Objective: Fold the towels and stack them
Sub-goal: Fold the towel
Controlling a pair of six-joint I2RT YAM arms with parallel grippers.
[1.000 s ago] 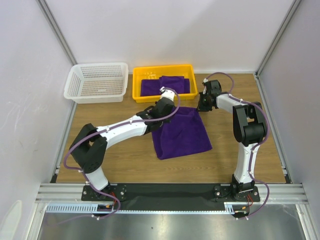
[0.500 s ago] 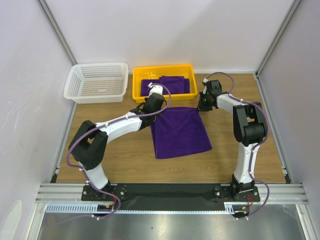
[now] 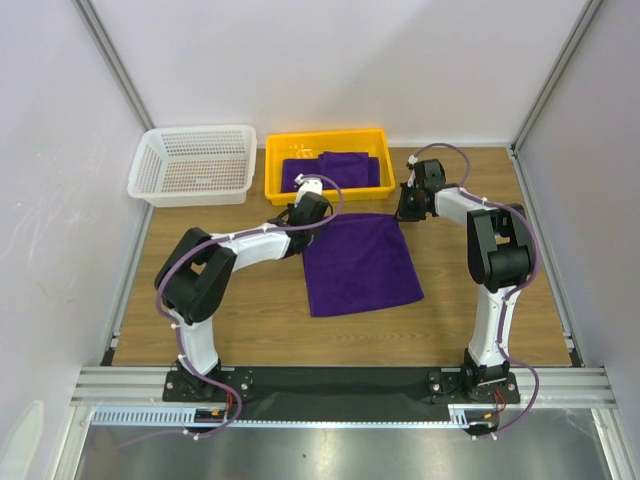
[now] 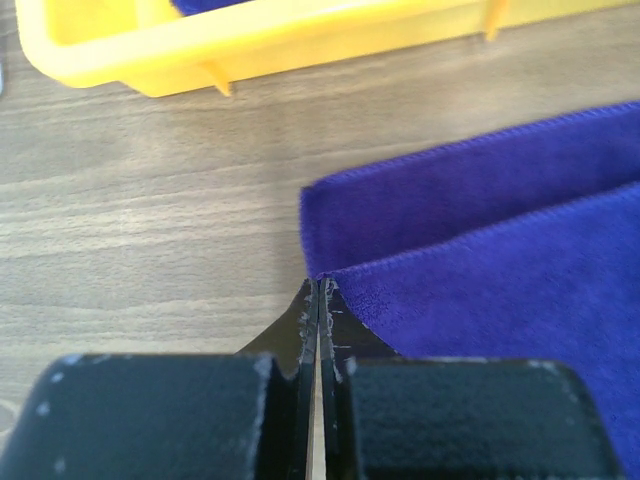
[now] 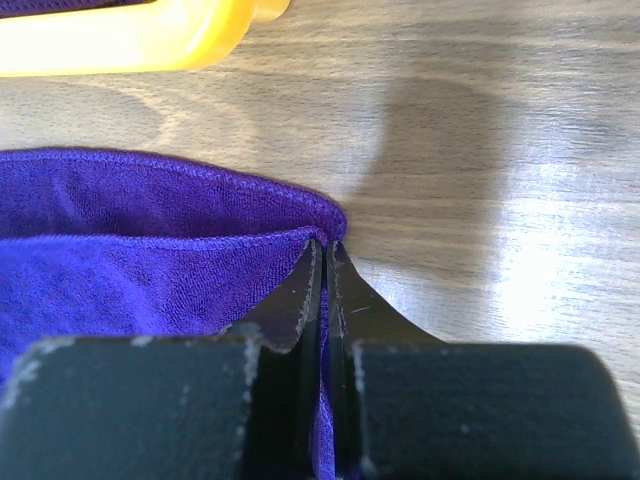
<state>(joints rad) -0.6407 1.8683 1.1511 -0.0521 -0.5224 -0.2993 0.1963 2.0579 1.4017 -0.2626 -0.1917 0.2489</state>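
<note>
Three towels (image 3: pixel 360 262), one tray (image 3: pixel 326 138), one basket (image 3: pixel 193 165)

You have open table (image 3: pixel 250 310) left of and nearer than the towel (image 3: pixel 360 265). At its far edge, only 1 narrow strip separates it from the yellow tray (image 3: pixel 365 192) wall.

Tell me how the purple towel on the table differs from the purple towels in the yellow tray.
The towel on the table lies spread wide; the towels in the tray look smaller and bundled. The left end effector and right end effector pinch the table towel's far corners; nothing touches the tray towels. Both are the same deep purple cloth.
</note>
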